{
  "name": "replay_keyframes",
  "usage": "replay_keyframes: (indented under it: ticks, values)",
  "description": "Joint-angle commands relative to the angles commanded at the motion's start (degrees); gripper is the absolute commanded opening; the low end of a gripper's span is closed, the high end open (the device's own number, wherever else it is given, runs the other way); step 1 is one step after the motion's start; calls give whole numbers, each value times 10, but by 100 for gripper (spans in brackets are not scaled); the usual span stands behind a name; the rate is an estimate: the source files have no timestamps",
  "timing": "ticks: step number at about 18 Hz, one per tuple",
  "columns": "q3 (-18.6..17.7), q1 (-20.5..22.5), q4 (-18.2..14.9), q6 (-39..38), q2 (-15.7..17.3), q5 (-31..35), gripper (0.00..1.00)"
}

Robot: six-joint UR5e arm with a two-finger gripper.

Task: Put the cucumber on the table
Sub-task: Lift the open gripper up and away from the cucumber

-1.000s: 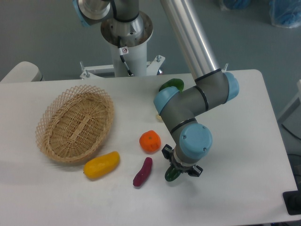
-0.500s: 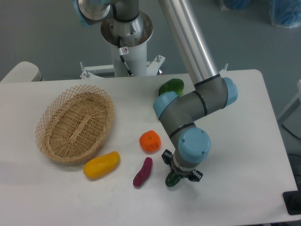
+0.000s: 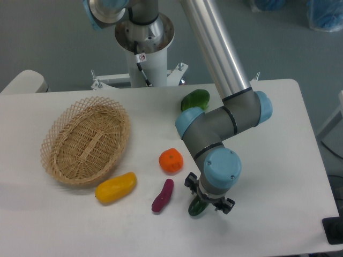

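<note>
The cucumber (image 3: 196, 208) is dark green and glossy; only its lower end shows beneath my gripper (image 3: 206, 204), low over the white table (image 3: 268, 214) near the front edge. The rest of it is hidden under the wrist. My gripper points down and is open over the cucumber. I cannot tell whether the cucumber touches the tabletop.
A small purple vegetable (image 3: 162, 195) lies just left of the gripper. An orange fruit (image 3: 171, 160) sits above it. A yellow vegetable (image 3: 115, 187) lies by the wicker basket (image 3: 86, 140) at the left. A green leafy vegetable (image 3: 194, 99) lies behind my arm.
My gripper has moved slightly down and toward the table's front edge with the cucumber and has opened. Nothing else has moved.
</note>
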Motion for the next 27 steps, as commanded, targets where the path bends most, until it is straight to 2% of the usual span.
replay_keyframes:
  ticks: [4,9,11,15,18,21,27]
  values:
    - [-5,5,-5,54,18,-1,100]
    - [11,22,-8,126,30,0,100]
    - [34,26,-10,128,23,2,100]
    - [92,34,-50,154,-4,3,100]
    - [118,46,-51,167,-24,4,100]
    - [131,55,-56,222,-33,3,100]
    - [137,55,-55,226,-40,4,100]
